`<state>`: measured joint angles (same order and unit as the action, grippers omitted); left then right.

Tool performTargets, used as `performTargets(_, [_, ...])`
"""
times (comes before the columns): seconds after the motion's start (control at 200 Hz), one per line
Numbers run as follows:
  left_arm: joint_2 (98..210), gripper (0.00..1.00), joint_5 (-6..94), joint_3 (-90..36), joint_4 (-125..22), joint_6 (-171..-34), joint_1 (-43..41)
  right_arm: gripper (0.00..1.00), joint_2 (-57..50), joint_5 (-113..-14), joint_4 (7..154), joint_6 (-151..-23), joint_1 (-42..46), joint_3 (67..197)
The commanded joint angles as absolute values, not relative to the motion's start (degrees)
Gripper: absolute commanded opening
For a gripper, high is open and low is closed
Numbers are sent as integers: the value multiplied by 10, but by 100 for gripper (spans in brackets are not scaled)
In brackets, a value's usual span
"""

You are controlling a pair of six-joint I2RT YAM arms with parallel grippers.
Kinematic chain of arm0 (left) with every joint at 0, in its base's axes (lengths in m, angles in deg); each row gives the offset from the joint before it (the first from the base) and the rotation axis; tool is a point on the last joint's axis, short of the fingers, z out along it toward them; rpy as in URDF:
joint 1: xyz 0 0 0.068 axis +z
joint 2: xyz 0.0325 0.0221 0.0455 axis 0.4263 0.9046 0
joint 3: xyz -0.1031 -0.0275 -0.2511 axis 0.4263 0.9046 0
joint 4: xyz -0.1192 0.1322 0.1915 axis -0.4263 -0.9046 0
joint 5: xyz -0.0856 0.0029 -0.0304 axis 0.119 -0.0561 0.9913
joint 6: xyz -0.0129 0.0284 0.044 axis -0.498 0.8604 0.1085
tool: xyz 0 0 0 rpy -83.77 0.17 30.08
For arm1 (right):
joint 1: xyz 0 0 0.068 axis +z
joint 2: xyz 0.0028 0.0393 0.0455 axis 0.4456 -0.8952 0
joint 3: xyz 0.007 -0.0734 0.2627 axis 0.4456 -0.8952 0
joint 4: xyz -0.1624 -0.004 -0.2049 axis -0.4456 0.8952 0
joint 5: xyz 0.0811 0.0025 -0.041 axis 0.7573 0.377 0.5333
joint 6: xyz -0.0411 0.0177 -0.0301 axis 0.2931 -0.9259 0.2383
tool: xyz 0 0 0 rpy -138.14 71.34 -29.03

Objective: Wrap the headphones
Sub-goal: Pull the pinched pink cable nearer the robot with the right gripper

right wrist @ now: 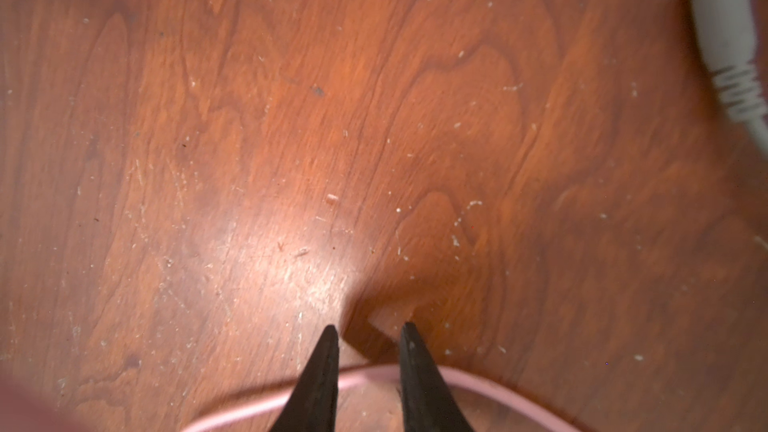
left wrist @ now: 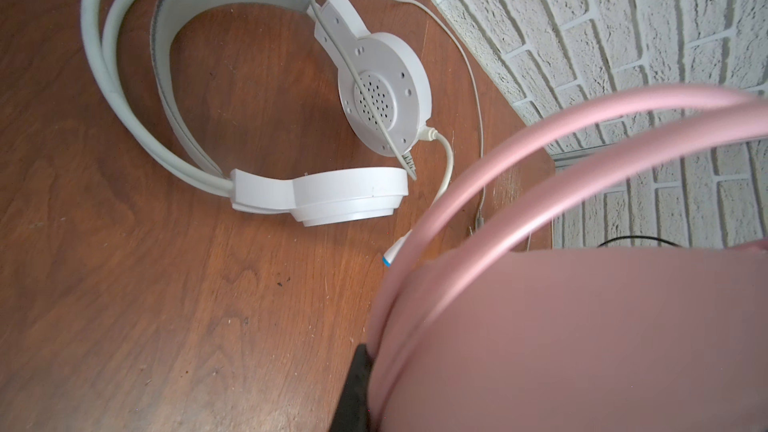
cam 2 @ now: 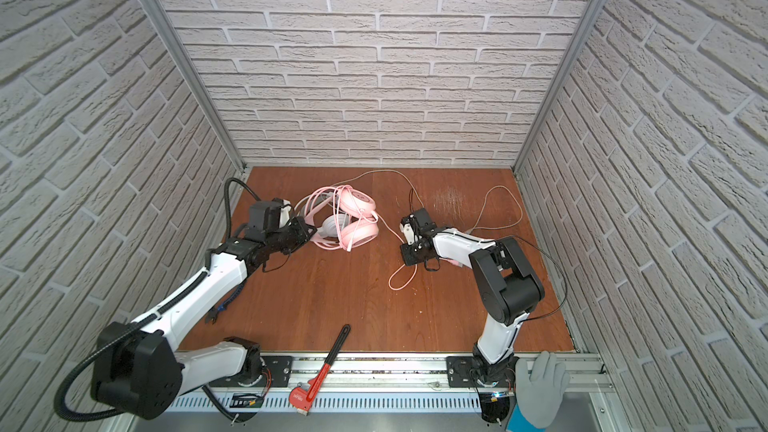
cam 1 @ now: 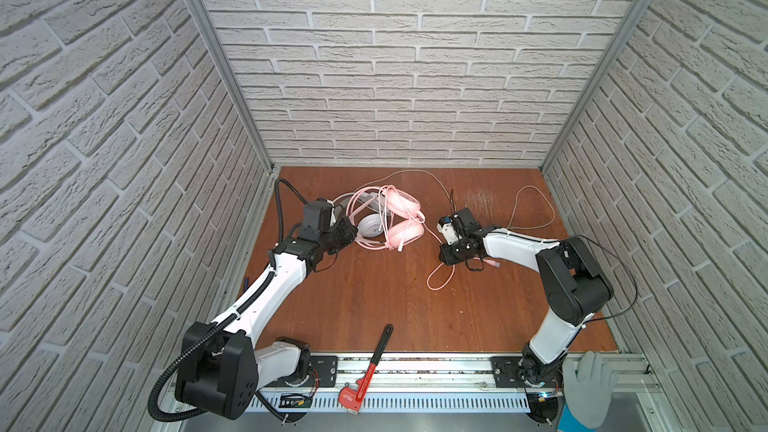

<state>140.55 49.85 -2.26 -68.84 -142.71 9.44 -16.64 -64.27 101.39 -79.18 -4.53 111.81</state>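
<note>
**entry: wrap the headphones. step in hand, as judged: picking up slack pink cable for another turn.**

- pink headset (cam 1: 404,204): at 11 o'clock on the table, overlapping the white headset (left wrist: 345,195). cable turns already lie round its band, so the wrap looks partly done.
- left gripper (cam 1: 349,233): at 9 o'clock of the pile, closed. the wrist view shows the pink headband hard against one black finger, so it reads as clamped on the pink headset.
- right gripper (right wrist: 368,328): near table centre, pointing down, its fingers parted by a narrow gap just above the wood. the pink cable (right wrist: 370,372) crosses behind both fingers. whether it sits in the gap cannot be told.
- handling note: seat the cable fully between the fingers before closing, or the thin cord may slip out. keep the left hold firm. lead the slack round the band without snagging the white headset's cable.
- table (cam 1: 374,305): red-brown wood grain, dusty and scuffed, with a pale scratched patch at 1 o'clock.
- grey plug (right wrist: 723,27): beside the right gripper.
- pipe wrench (cam 1: 374,363): at 6 o'clock, across the front rail.
- empty glove (cam 1: 588,384): at 5 o'clock, on the rail.
- brick-pattern walls (cam 1: 395,56): white, on three sides.
</note>
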Motion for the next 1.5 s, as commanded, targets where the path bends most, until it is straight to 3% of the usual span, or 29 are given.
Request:
performTargets(0.0, [1384,0,508,-22,-613,-1453,101,25,-174,-639,1064,-804,-47,1091])
performTargets(0.17, [1375,0,501,-9,-606,-1468,110,22,-158,-639,1059,-809,-48,1081])
performTargets(0.315, [1360,0,482,0,-613,-1482,120,12,-125,-630,1050,-814,-47,1061])
performTargets(0.63, [1363,0,495,14,-592,-1497,124,6,-127,-619,1051,-816,-45,1059])
performTargets(1.045, [1363,0,456,24,-601,-1530,123,6,-9,-623,1046,-783,-8,1034])
performTargets(1.495, [1362,0,417,25,-614,-1565,119,6,88,-692,1103,-708,100,1038])
